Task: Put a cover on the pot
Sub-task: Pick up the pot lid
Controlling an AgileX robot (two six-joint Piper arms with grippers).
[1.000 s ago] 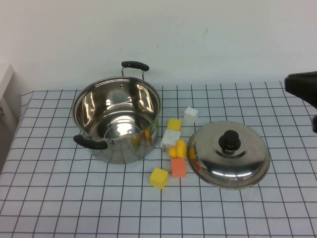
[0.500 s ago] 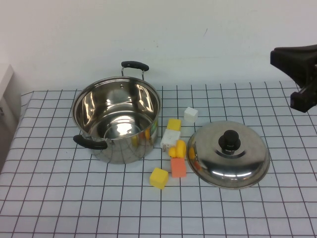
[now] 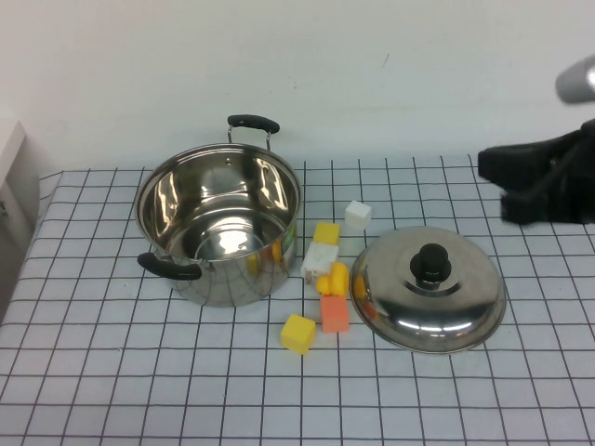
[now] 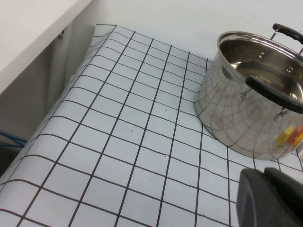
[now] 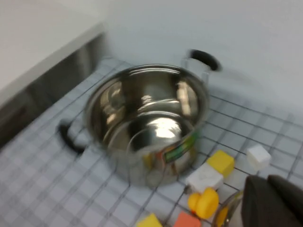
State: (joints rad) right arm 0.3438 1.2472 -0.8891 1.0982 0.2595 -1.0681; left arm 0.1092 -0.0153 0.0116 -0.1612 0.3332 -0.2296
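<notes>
Pot [image 3: 220, 223] uncovered, well off to the left of my right gripper [image 3: 507, 190]; lid [image 3: 429, 288] on the table just below and ahead of it, ungrasped, nothing done yet; finger state indeterminate on right and on left gripper [image 4: 272, 198], parked near the pot.
</notes>
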